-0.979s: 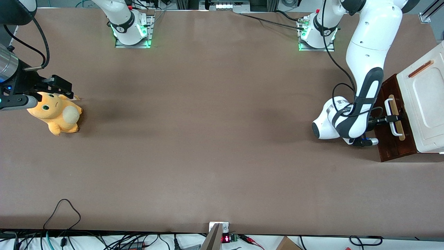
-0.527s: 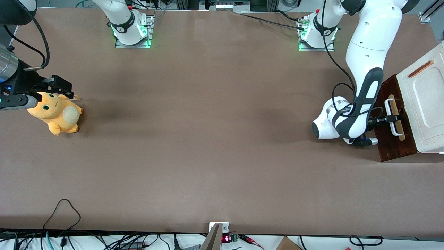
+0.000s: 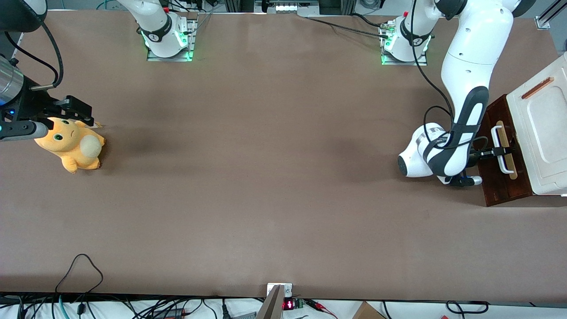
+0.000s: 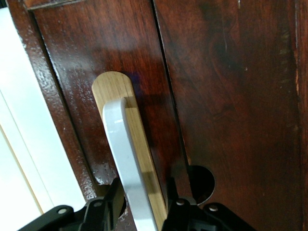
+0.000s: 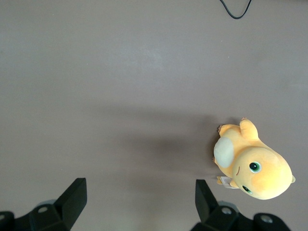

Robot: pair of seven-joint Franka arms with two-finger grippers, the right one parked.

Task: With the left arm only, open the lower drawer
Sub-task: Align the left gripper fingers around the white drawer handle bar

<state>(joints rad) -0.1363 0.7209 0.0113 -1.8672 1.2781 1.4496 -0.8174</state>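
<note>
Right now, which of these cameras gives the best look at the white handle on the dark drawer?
The left wrist view: the white handle fills it close up, with the hand straddling it on the lower drawer. The front view shows the handle small, partly crossed by the hand. The right wrist view shows none of it.

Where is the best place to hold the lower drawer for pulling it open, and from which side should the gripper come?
Hold the white bar handle on the lower drawer. It stands off its pale wood strip, so fingers fit on both sides of it. Come straight at the drawer front, as the gripper sits now, astride the bar.
</note>
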